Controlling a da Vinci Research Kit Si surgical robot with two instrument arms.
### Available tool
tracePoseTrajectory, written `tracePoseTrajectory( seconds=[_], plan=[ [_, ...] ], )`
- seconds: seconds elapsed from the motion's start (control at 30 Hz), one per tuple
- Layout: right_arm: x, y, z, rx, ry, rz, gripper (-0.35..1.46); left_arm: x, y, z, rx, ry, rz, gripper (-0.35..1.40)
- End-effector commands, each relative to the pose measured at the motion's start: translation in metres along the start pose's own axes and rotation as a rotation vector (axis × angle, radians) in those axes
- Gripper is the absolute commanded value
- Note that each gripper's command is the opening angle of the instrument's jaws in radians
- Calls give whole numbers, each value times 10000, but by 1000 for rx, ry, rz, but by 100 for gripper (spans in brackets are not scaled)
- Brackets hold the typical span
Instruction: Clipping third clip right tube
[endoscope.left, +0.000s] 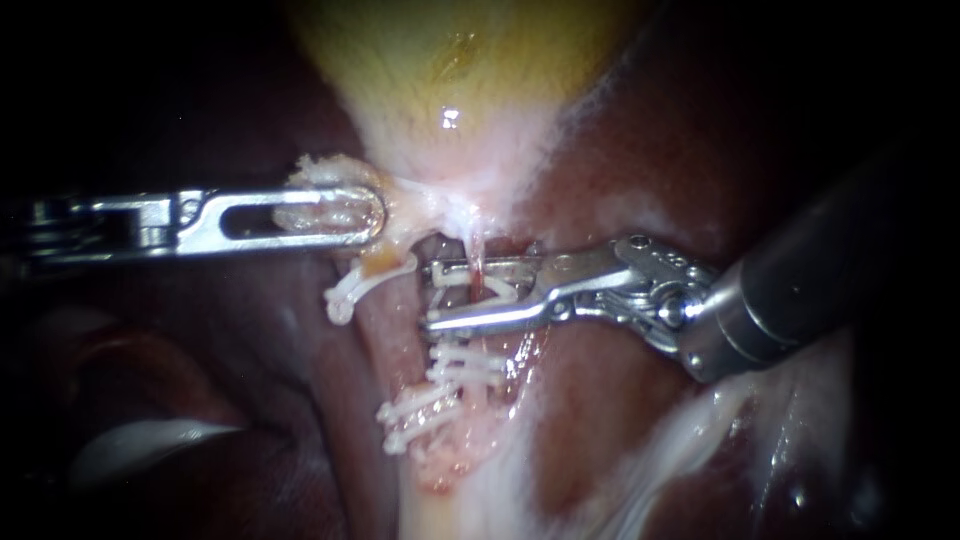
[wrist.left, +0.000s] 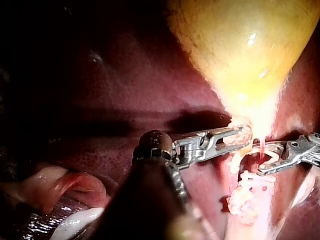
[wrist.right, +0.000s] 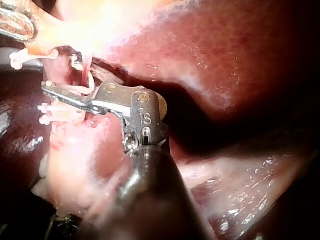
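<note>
Pinkish, thread-thin and soft, that right tube (endoscope.left: 477, 262) looks like it'd tear or slip if you tug it, so don't drag. Your right instrument (endoscope.left: 431, 295) has its claw spread wide, with the loaded clip (endoscope.left: 497, 290) seated in it, straddling the tube just above the set clips (endoscope.left: 460, 365). Your left instrument (endoscope.left: 372, 212) has its claw closed on the gallbladder (endoscope.left: 450, 60) neck. I'd bite the bare stretch, square across.

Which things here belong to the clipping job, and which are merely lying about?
In the job: right instrument, new clip in its jaws, right tube, left instrument gripping the gallbladder at its neck.
Lying about: liver, older clips, single clip on the left tube.
</note>
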Motion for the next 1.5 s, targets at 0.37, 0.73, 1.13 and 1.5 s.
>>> tracePoseTrajectory(
  seconds=[0.37, 0.73, 1.13, 1.5],
  plan=[
    [2, -5, 1, 47, 17, 38, 45, 0, 1, 0, 0, 0, 0, -35],
    [3, -8, 1, 50, 20, 39, 46, 0, 1, 0, 0, 0, 0, -35],
    [26, -27, 0, 68, 68, 54, 47, 0, 1, 0, 0, 0, 0, -35],
    [37, -33, -1, 62, 73, 61, 45, 0, 2, 0, 0, 0, 0, -35]
  ],
)
